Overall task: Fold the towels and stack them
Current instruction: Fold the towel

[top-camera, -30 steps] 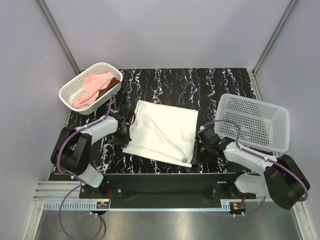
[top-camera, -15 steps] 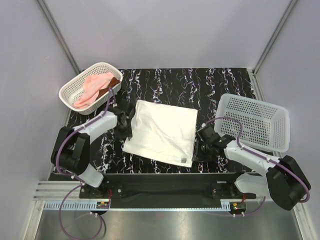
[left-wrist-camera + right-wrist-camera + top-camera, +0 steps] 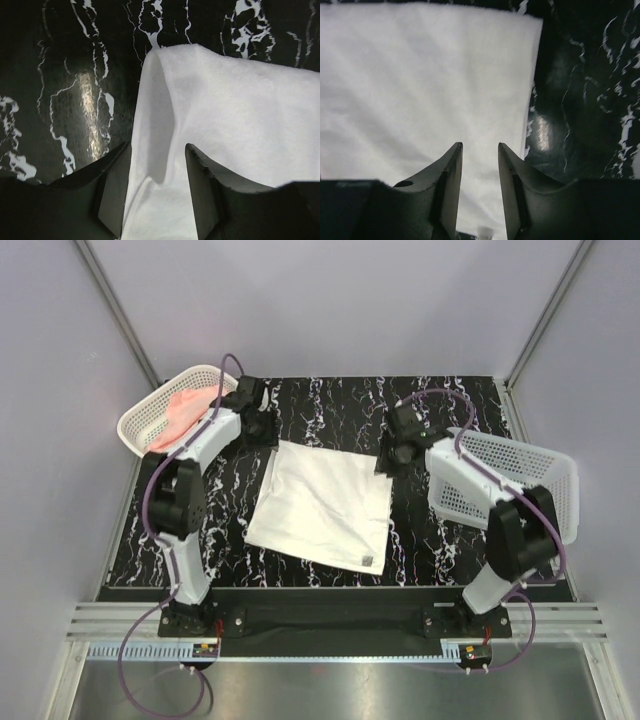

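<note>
Left to right: oval basket (image 3: pixel 135 425) holding a pink towel (image 3: pixel 185 405). Left gripper (image 3: pixel 157 150), fingers apart above the far-left corner of the flat white towel (image 3: pixel 325 505). Right gripper (image 3: pixel 480 150), fingers apart over its far-right edge. Both arms have swung from the towel's sides to its far corners, so 1 fold probably comes next.

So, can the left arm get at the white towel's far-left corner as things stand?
Probably yes: the left gripper sits open right above that corner of the white towel, cloth below its fingers, and nothing visible blocks it.
</note>
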